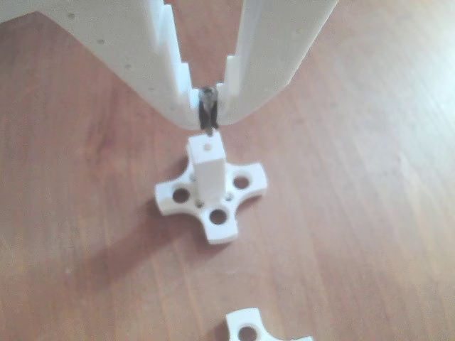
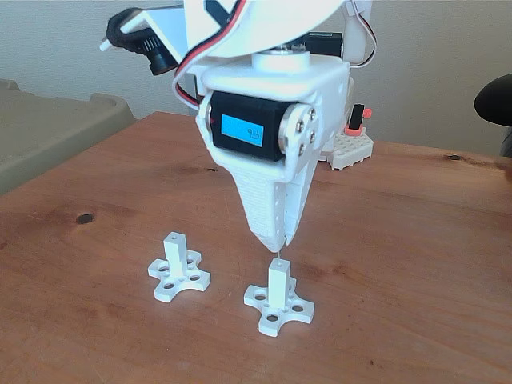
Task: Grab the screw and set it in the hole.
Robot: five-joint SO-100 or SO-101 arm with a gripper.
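The wooden tabletop (image 2: 416, 264) lay under everything, brown and grained. Above it hung the white arm (image 2: 276, 120), pointing straight down, its servo showing a blue label in the fixed view.

The fingers (image 1: 207, 119) tapered to a point directly over a white post (image 2: 278, 283) and were pinching the screw (image 1: 207, 112) between their tips. In the other view the screw stood upright in that pinch, dark and thin, its lower end showing just below the fingertips.

Below the fingers stood the post on its cross-shaped base (image 1: 238, 186), whose arms each carried a larger round hole. The hole (image 1: 207, 149) in the post's top face sat right under the screw's lower end; the screw tip was just above the post, and whether it touched could not be told.

To the left of the fingers in the fixed view, apart from them, stood a second post on a cross base (image 2: 178, 272). In the other view, part of another base (image 1: 249, 328) lay near the bottom edge.
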